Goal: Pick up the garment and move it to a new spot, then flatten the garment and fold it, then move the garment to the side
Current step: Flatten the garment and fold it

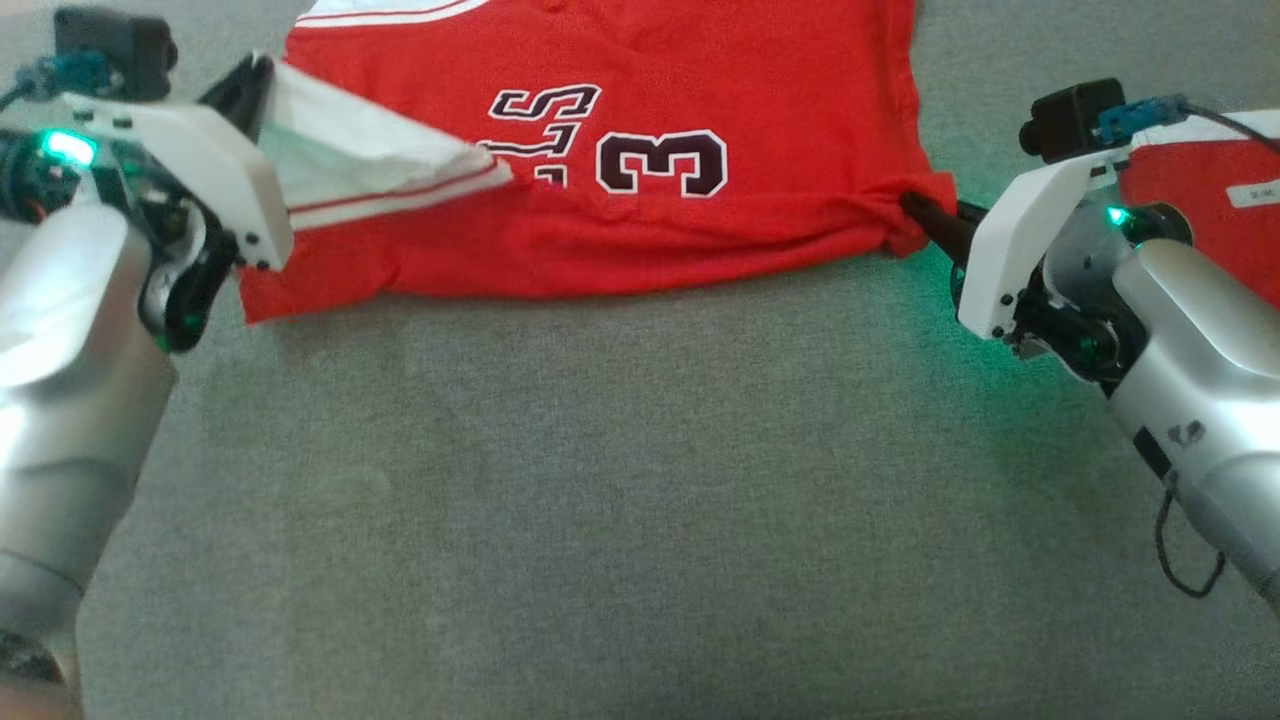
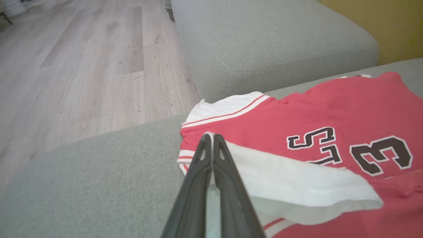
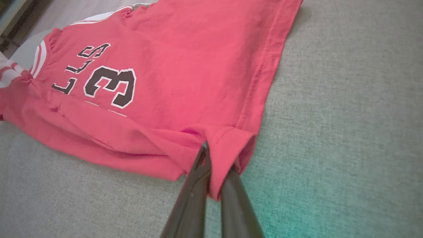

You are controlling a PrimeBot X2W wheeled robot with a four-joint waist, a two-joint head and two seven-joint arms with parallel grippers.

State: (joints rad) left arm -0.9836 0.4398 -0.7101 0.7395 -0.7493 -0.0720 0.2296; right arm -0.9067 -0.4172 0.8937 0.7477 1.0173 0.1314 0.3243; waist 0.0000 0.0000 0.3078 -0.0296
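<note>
A grey fabric couch seat (image 1: 620, 520) meets a grey cushion (image 2: 271, 43). Pale wooden floor (image 2: 82, 66) lies beside them, with a yellow wall (image 2: 400, 26) behind.

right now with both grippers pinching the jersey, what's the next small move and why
Probably open both grippers to let go of the jersey: the left gripper is shut on the white sleeve, the right gripper on the bunched hem corner.
</note>
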